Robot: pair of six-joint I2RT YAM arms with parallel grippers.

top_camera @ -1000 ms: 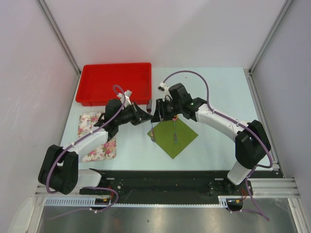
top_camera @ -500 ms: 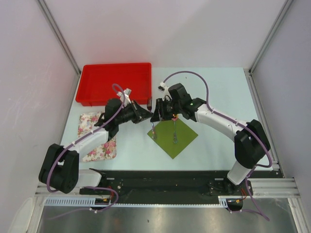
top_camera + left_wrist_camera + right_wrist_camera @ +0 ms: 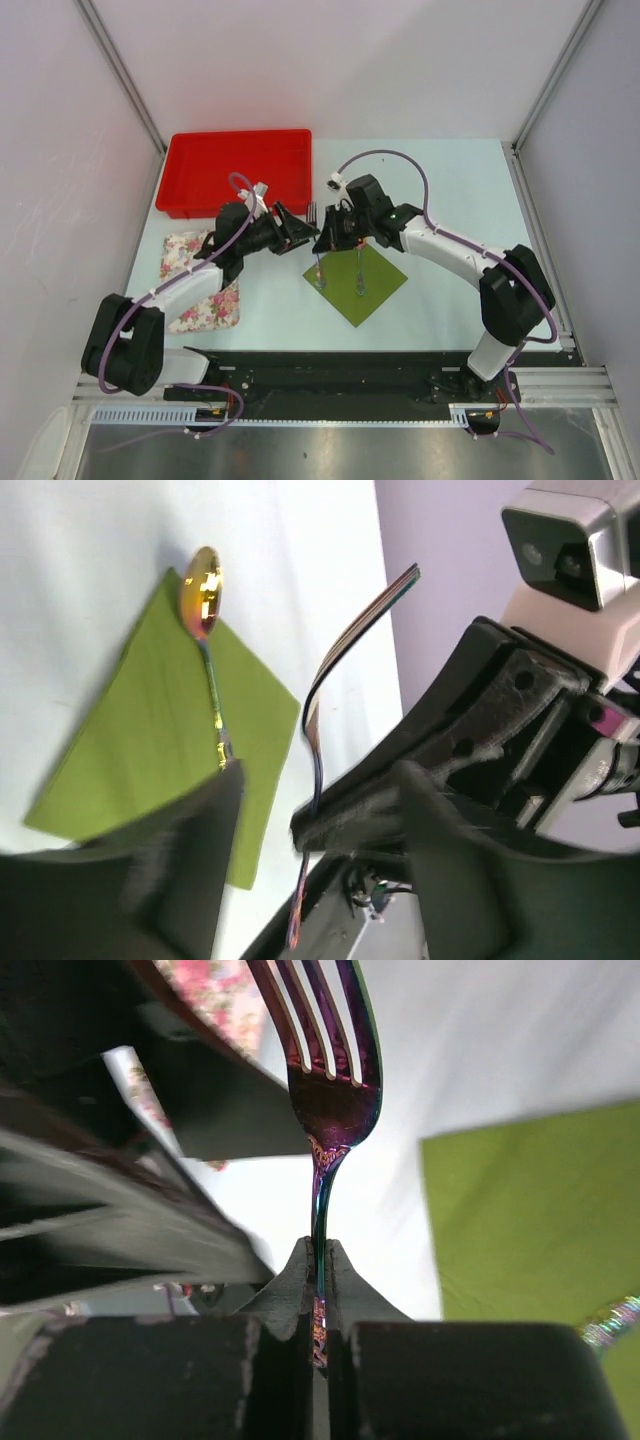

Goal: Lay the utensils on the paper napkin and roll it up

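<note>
The fork (image 3: pixel 326 1090) is pinched by the right gripper (image 3: pixel 319 1255) at the napkin's (image 3: pixel 372 292) 10 o'clock edge (spoon (image 3: pixel 205 590) laid on it), the left gripper (image 3: pixel 298 231) being spread.

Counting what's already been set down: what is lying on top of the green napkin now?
One spoon lies on the paper napkin. The fork is clamped in the right gripper at the napkin's edge; whether it touches is unclear. The napkin's far corner is hidden beneath that gripper.

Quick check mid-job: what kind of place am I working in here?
Probably a lab test cell: blank white walls with aluminium framing, a pale table, and a metal mounting rail at its near edge.
</note>
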